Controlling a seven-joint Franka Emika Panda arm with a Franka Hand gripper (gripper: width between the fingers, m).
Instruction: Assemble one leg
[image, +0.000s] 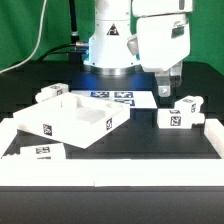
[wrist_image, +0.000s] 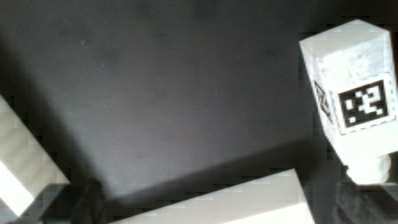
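Two white legs with square tags lie at the exterior view's right, one nearer (image: 177, 119) and one behind it (image: 189, 103). Another leg (image: 50, 93) lies at the left behind the tabletop. The large white square tabletop (image: 50, 118) sits left of centre. My gripper (image: 163, 92) hangs above the table's front right, in front of the right-hand legs. In the wrist view the gripper (wrist_image: 210, 206) is open and empty. One tagged leg (wrist_image: 358, 92) lies beside one finger (wrist_image: 349, 196), untouched.
A white raised border runs along the table's front (image: 110, 168) and right side (image: 211, 133). A small tagged white piece (image: 40, 151) lies at the front left. The robot base (image: 108, 40) stands at the back. A flat white corner (wrist_image: 231, 205) shows under the jaws.
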